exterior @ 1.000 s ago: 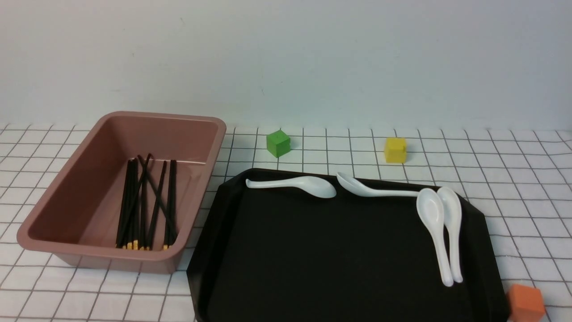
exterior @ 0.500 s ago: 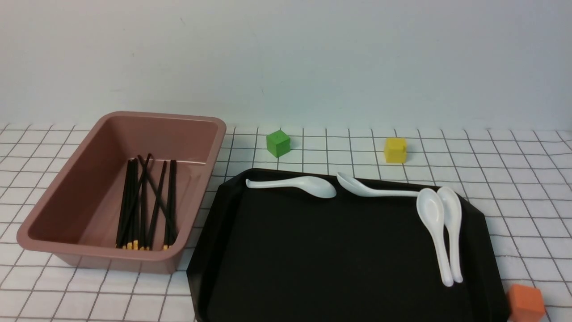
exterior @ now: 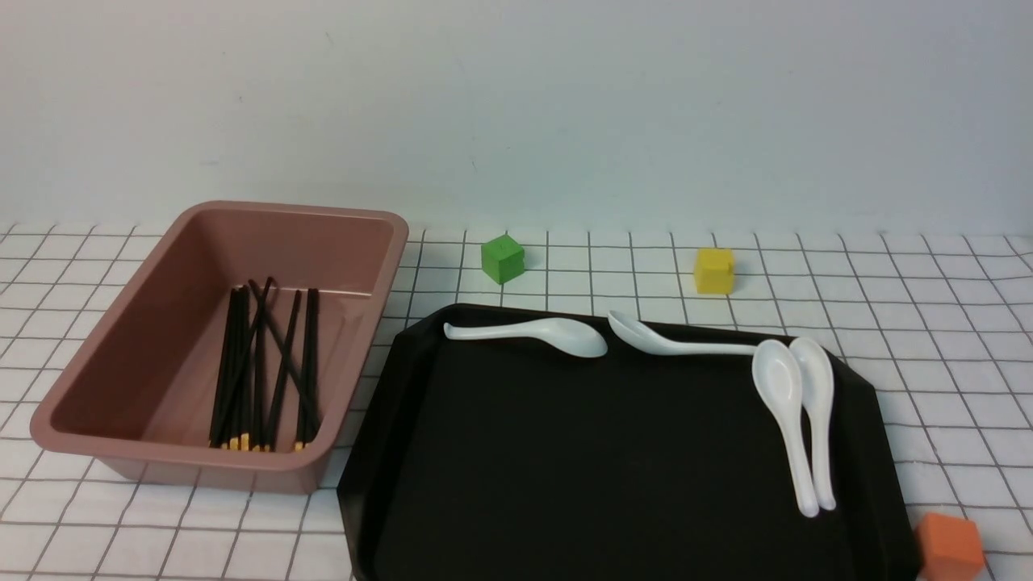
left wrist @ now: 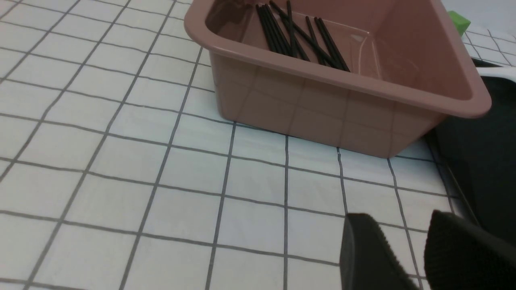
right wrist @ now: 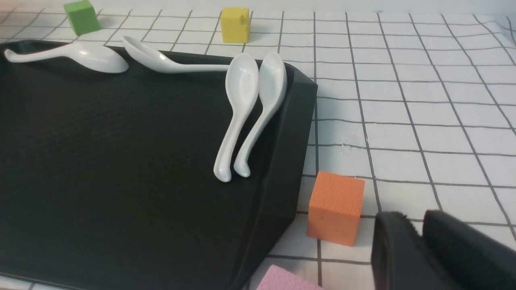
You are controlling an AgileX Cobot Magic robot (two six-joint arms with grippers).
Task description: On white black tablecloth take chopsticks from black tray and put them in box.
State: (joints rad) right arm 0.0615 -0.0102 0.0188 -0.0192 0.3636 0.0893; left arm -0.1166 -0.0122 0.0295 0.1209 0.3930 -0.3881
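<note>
Several chopsticks (exterior: pixel 262 367) lie bundled in the box (exterior: pixel 97 359), left of frame; we see none on the black tray (exterior: pixel 581 460), only four spoons (exterior: pixel 795 420).

Left wrist view: chopsticks (left wrist: pixel 298 34) at the top, inside the box (left wrist: pixel 330 108); left gripper (left wrist: pixel 421 251), lower right, shows a narrow gap, empty.

Right wrist view: black tray (right wrist: pixel 100 161) fills the left; right gripper (right wrist: pixel 421 249), lower right, nearly closed, holding nothing.

We judge them light, stiff and slick (best pinched mid-length).

The black tray (exterior: pixel 613 452) and orange cube (exterior: pixel 951 545) run off the front view's lower edge.
</note>
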